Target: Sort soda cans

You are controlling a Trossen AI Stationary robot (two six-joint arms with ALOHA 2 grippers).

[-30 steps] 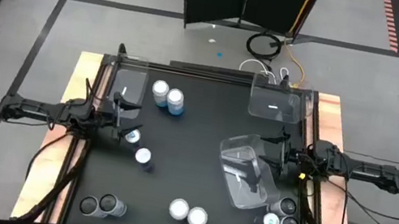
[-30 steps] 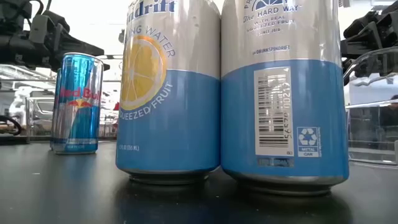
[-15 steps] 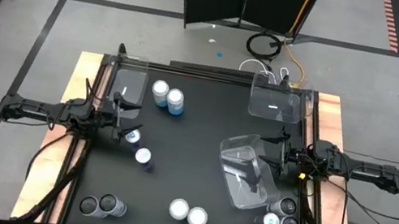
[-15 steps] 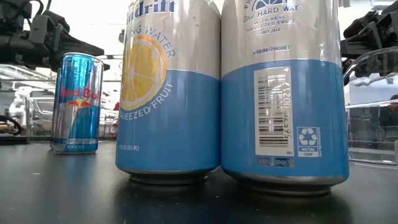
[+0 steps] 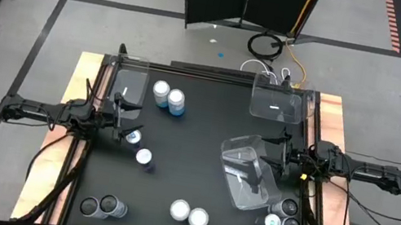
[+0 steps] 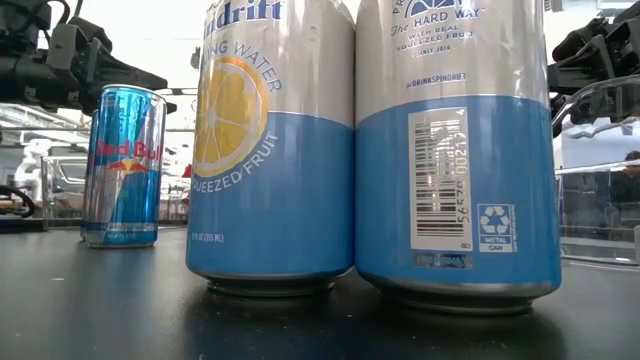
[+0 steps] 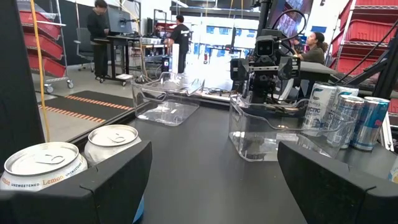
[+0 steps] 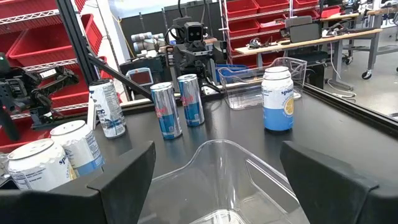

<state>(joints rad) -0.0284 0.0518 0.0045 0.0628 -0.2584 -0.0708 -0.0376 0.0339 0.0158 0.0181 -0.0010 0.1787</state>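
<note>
From above, the black tabletop [image 5: 195,141] shows everything: three clear bins [image 5: 247,175] and cans [image 5: 189,214] in small groups along the edges. The left end effector [image 5: 127,113] and right end effector [image 5: 274,154] wait at the sides, both spread wide and holding nothing. The low view lets you read words: two big blue cans [image 6: 275,150] say "Spindrift" and "squeezed fruit", and a thin can [image 6: 122,165] says "Red Bull".

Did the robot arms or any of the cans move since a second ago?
No, nothing visibly moved. The left gripper and right gripper wait open at the table's sides, holding nothing. The cans and the clear bins sit where they were.
</note>
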